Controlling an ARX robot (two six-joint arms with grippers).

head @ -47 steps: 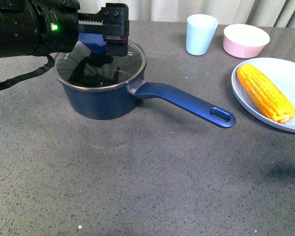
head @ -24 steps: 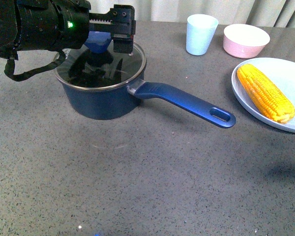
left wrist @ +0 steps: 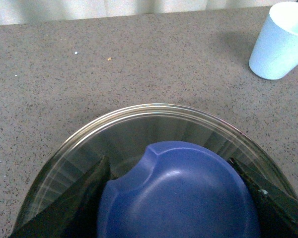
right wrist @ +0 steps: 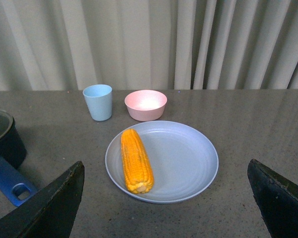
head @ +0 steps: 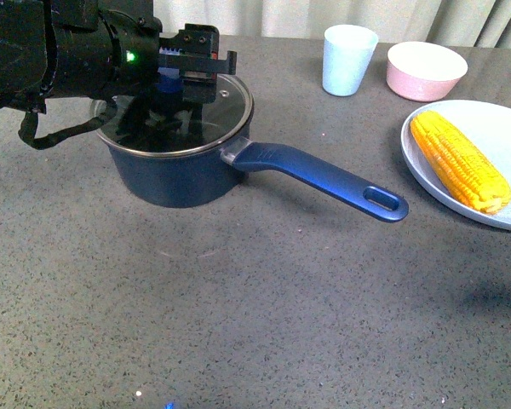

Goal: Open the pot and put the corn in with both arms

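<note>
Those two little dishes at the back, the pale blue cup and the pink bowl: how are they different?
The cup is pale blue, tall and narrow, flaring toward its rim; the bowl is pink, low and wide. The cup stands on the side nearer the pot; the bowl stands nearer the plate. Both sit upright, mouths up, apart from each other on the grey table.

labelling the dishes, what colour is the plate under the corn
Pale blue-grey. The plate holding the corn shows best in the right wrist view.
</note>
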